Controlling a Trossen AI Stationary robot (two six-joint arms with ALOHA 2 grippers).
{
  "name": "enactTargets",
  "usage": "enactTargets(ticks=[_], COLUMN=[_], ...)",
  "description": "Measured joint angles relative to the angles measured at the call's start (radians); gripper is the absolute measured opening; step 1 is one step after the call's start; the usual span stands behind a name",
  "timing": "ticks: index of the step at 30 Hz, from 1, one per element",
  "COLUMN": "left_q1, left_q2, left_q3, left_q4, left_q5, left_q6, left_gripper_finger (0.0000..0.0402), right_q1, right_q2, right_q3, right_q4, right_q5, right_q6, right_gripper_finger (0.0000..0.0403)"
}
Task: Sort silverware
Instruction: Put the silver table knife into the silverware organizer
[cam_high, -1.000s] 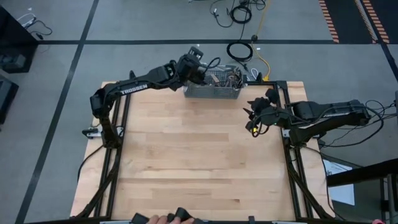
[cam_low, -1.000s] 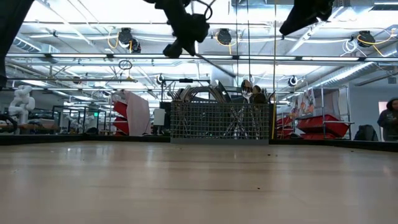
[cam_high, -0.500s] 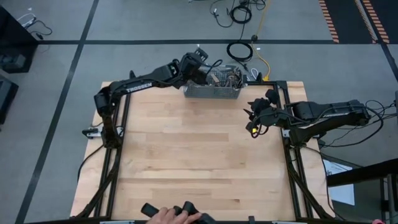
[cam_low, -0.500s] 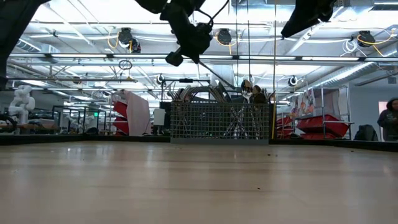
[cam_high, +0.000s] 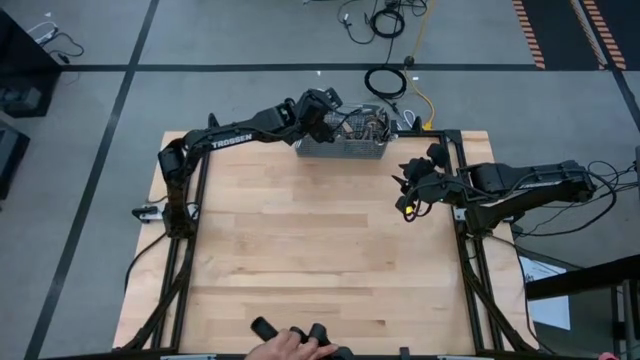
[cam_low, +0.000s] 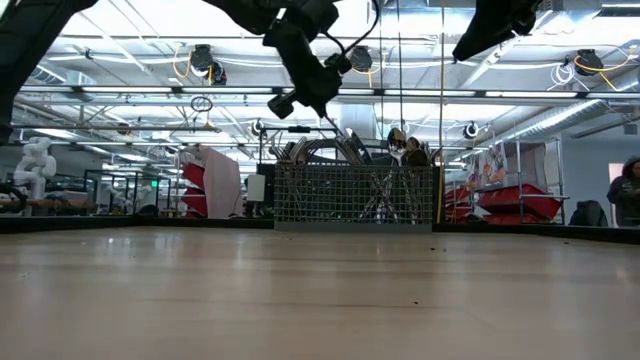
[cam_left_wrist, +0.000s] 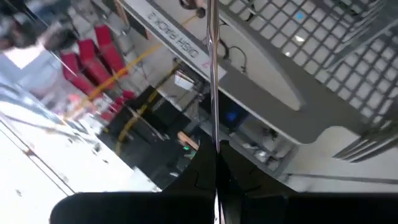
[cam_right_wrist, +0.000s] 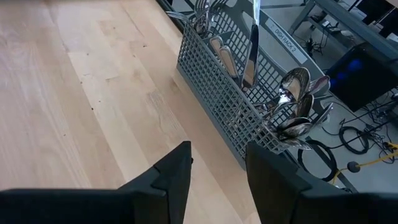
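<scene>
**A:** Silverware (cam_right_wrist: 249, 59) sits packed in the grey mesh basket (cam_right_wrist: 217, 93) at the far edge of the table (cam_high: 320, 250), handles and bowls poking up out of the compartments. Our left gripper (cam_high: 322, 112) hangs above the basket's near-left end with its fingers pinched tight on one slim piece (cam_left_wrist: 212, 74); the shaft runs straight out from between the fingertips toward the basket.

**B:** Which kind is it?

**A:** We cannot tell; the far end is out of sight in the wrist view, and in the low view only a thin rod (cam_low: 335, 130) slants down from the fingers to the basket rim.

**B:** So how do we handle this step well?

**A:** We judge the piece is being carried at the basket, either coming out of a compartment or going in. Either way we should keep the shaft in line with the fingers and move it along its own length, so the tip does not catch the mesh or the neighbouring handles just below the fingertips. The grip sits at one end, so the long free part may swing; slow wrist turns will help.

**B:** And the other arm?

**A:** Our right gripper (cam_high: 408, 190) waits over the table's right side, fingers (cam_right_wrist: 171, 171) parted and empty, the basket lying ahead of them and apart
</scene>
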Motion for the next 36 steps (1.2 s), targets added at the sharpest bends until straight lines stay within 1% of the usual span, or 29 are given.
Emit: enactTargets(ticks=[4,6,11,22,26,33,36], left_q1=[0.000,0.000,0.000,-0.014,-0.022,-0.037,-0.040], left_q2=[0.013,0.027,0.047,0.101,0.113,0.115,0.115], left_q3=[0.000,0.000,0.000,0.000,0.000,0.000,0.000], left_q4=[0.013,0.046,0.078,0.106,0.113,0.106,0.110], left_q5=[0.033,0.049,0.091,0.151,0.157,0.163,0.163], left_q6=[0.119,0.162,0.217,0.219,0.212,0.213,0.164], left_gripper_finger=[0.0004,0.0004,0.0004,0.0004,0.0005,0.0035,0.0039], right_q1=[0.000,0.000,0.000,0.000,0.000,0.000,0.000], right_q2=[0.000,0.000,0.000,0.000,0.000,0.000,0.000], right_q3=[0.000,0.000,0.000,-0.001,-0.001,-0.001,-0.001], right_q4=[0.000,0.001,0.001,-0.008,-0.010,-0.010,-0.010], right_q5=[0.000,0.000,-0.003,-0.022,-0.023,-0.025,-0.026], right_q6=[0.001,0.003,0.003,-0.004,-0.008,-0.010,-0.015], right_gripper_finger=[0.0141,0.0141,0.0141,0.0141,0.0141,0.0141,0.0141])
